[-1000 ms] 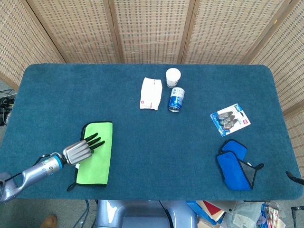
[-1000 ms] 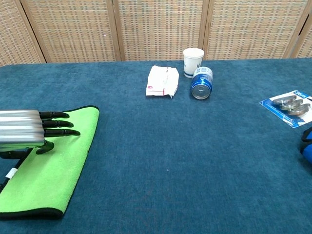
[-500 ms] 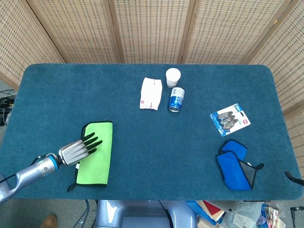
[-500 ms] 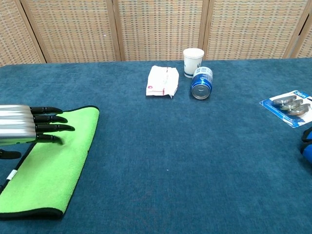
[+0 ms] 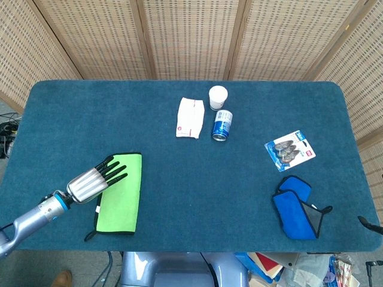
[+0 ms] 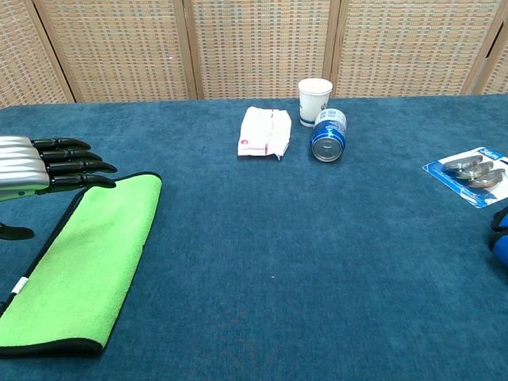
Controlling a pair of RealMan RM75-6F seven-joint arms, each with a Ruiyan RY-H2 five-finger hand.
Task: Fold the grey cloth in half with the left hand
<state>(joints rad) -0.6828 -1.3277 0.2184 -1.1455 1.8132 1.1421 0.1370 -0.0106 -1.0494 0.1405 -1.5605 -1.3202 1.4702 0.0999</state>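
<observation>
Grey cloth named in the task: none that colour visible; the only cloth near the left robot hand is a bright green microfibre cloth with black piped edging, a long narrow rectangle lying flat at the near-left of the surface, apparently already doubled, though that is a judgement. Left robot hand released, holding nothing, dark fingers straight and slightly apart, hovering just off the cloth's far-left corner. Right robot hand only partly seen, at the head view's right edge. Cloth reads as light, soft, limp, likely to drag on the teal carpet-like pile beneath; best taken by pinching a short-end corner at the piping and lifting it over, not sliding. Elsewhere: a white folded paper packet, a white paper cup upright, a blue metal drinks can on its side just beside the cup, a blister pack on blue card, blue fabric items with black trim at near-right. Woven cane screens behind.
</observation>
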